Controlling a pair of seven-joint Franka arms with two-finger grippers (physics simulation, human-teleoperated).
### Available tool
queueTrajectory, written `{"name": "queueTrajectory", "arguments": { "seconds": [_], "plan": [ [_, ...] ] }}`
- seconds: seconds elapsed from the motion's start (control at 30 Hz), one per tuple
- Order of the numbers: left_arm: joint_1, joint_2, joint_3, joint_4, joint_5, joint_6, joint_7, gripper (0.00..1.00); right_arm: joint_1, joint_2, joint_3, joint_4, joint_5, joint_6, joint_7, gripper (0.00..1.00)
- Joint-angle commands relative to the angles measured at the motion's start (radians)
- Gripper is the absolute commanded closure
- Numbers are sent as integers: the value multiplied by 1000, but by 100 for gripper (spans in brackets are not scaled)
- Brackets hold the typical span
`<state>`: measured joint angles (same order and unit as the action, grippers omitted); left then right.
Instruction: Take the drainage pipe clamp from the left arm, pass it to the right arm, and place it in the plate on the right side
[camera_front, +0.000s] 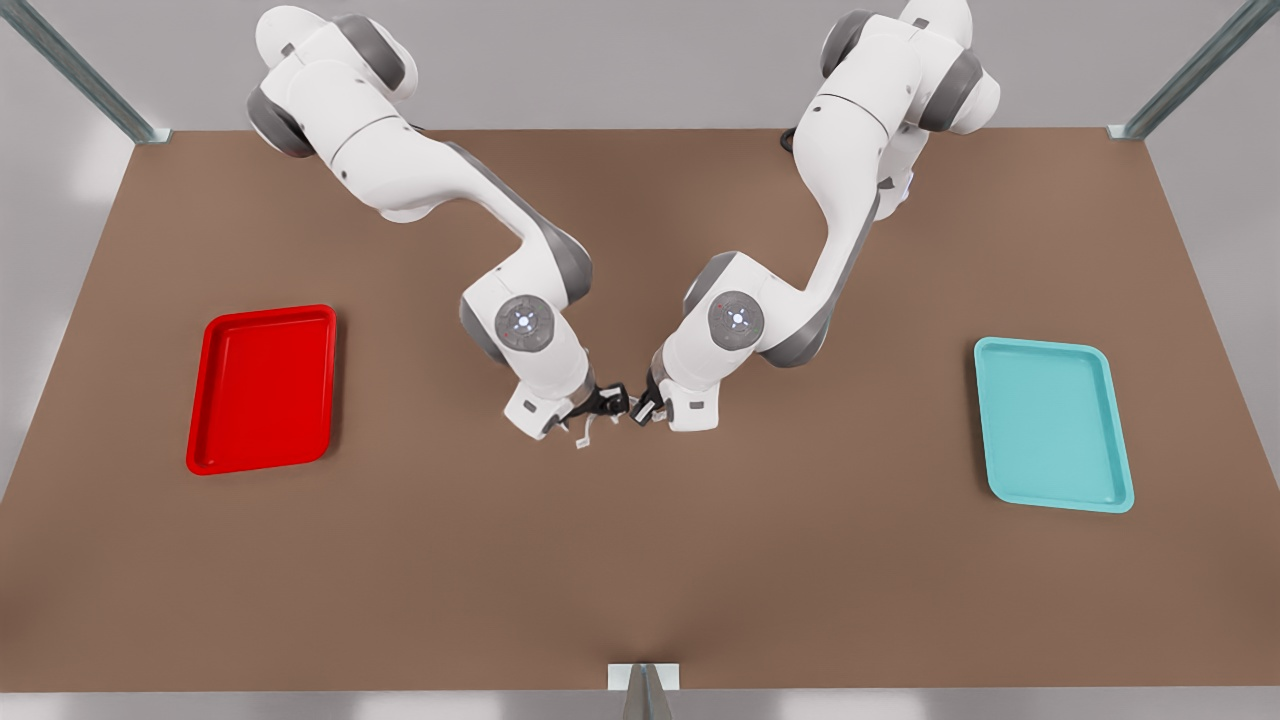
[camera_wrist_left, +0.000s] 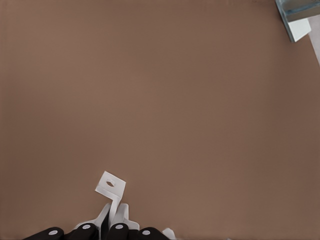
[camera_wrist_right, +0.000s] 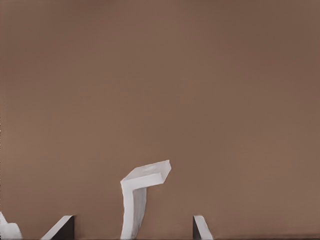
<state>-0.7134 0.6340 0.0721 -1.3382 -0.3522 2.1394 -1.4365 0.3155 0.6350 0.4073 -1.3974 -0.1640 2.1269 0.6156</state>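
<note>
The white drainage pipe clamp (camera_front: 583, 432) hangs above the middle of the table, where the two grippers meet. My left gripper (camera_front: 640, 408), on the arm at the front view's right, is shut on one end of the clamp (camera_wrist_left: 111, 183). Its fingertips (camera_wrist_left: 120, 231) pinch the strip, and a flat foot with a hole sticks out past them. My right gripper (camera_front: 605, 402), on the arm at the front view's left, is open. Its fingers (camera_wrist_right: 62, 227) stand wide on either side of the clamp (camera_wrist_right: 146, 175) without touching it. The red plate (camera_front: 262, 388) lies at the front view's left.
A teal tray (camera_front: 1052, 423) lies on the brown table at the front view's right. Metal frame posts stand at the far corners, and one stands at the middle of the near edge (camera_front: 645, 690). A frame bracket (camera_wrist_left: 297, 20) shows in the left wrist view.
</note>
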Motion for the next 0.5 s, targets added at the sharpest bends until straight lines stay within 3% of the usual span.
{"name": "queueTrajectory", "arguments": {
  "seconds": [0.0, 0.13, 0.2, 0.3, 0.37, 0.47],
  "plan": [
    [0, -2, 0, 1, -1, 2, -68, 79, 4, 0, 1, 0, -3, 7, 302, 10],
    [0, -2, 0, 1, -1, 2, -68, 79, 7, 3, -5, -2, -3, 10, 320, 19],
    [0, -2, 0, 1, -1, 2, -67, 79, -1, 9, -5, -5, -25, 8, 320, 19],
    [0, -2, 0, 1, 1, 2, -65, 79, 5, 9, -5, 3, -25, 10, 320, 43],
    [2, -2, 0, 1, 1, 2, -64, 79, 8, 9, 1, 5, -23, 8, 322, 50],
    [2, -2, 0, 1, 2, 2, -62, 79, 10, 9, 7, 8, -23, 8, 322, 79]
  ]
}}
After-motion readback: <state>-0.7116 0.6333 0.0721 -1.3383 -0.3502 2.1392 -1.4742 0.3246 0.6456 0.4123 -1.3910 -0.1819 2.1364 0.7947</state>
